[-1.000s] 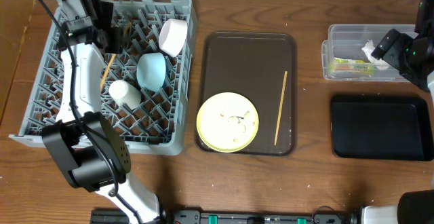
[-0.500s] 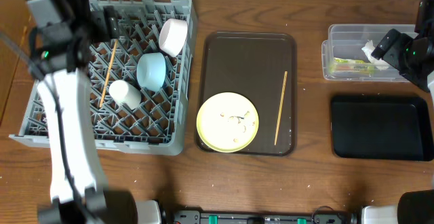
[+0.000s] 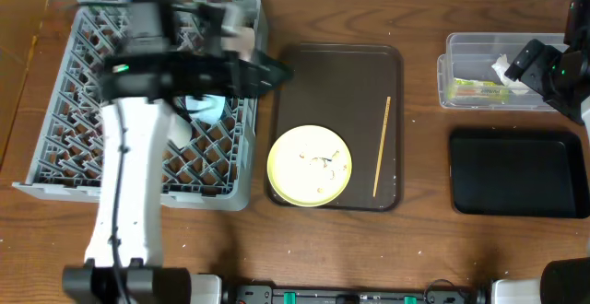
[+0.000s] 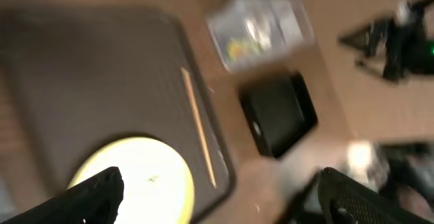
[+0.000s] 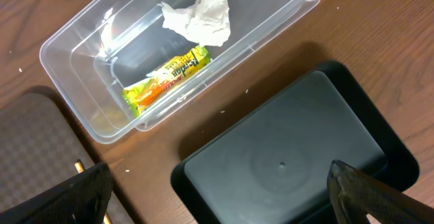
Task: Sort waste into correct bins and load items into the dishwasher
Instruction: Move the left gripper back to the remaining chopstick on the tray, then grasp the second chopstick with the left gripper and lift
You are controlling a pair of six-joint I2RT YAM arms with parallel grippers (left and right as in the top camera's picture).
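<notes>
My left gripper [image 3: 269, 70] is open and empty above the right edge of the grey dish rack [image 3: 55, 129], blurred by motion. Its arm hides much of the rack; part of the light blue bowl [image 3: 208, 111] and cream cup [image 3: 176, 132] show. The yellow plate [image 3: 310, 165] with pale food scraps [image 3: 323, 164] and one chopstick [image 3: 382, 146] lie on the brown tray [image 3: 336, 74]. The left wrist view shows the plate [image 4: 132, 176] and chopstick [image 4: 198, 125] between open jaws [image 4: 217, 203]. My right gripper [image 5: 230, 197] is open over the black tray [image 5: 291, 149], beside the clear tub [image 5: 74, 47] holding the tissue [image 5: 203, 13] and wrapper [image 5: 166, 75].
In the overhead view the clear tub [image 3: 461, 51] stands at the far right with the black tray [image 3: 516, 172] in front of it. The right arm [image 3: 553, 69] hangs over the tub's right end. Bare wooden table lies between the trays.
My left arm has swung fast from the rack's far left corner to its right edge, towards the brown tray. A chopstick stayed in the rack. The right arm has not moved.
</notes>
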